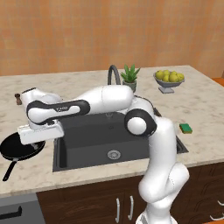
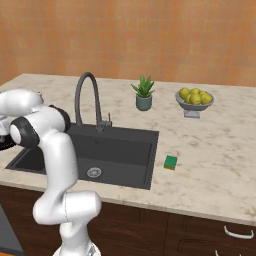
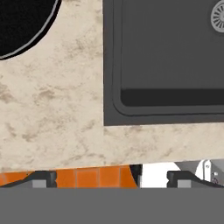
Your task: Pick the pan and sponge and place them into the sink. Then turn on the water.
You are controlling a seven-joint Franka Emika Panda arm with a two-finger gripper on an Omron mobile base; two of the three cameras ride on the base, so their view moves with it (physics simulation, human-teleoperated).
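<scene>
Pincer (image 3: 111, 178) is standing released, its two small dark tips spread wide at the bottom of the hand view and grasping nothing, hovering over the beige marble counter (image 3: 52, 118) between the pan (image 3: 22, 24) and the sink (image 3: 170, 65). No writing or label is showing anywhere that can be read.

In the left base view the pan (image 1: 19, 150) is lying on the counter just left of the sink (image 1: 100, 144), round, shallow and matte black, its long thin handle pointing toward the front edge; the white hand is hanging above its rim. The sink is looking smooth and dark grey, rectangular with rounded corners and a ribbed silver drain (image 1: 113, 154).

The right base view is showing the sponge (image 2: 171, 162) more plainly: a small green block, yellowish below, resting just right of the sink. It is also giving the tall arched faucet (image 2: 87, 97) in full, beside a potted plant (image 2: 144, 93) and a bowl of lemons (image 2: 195, 98).
</scene>
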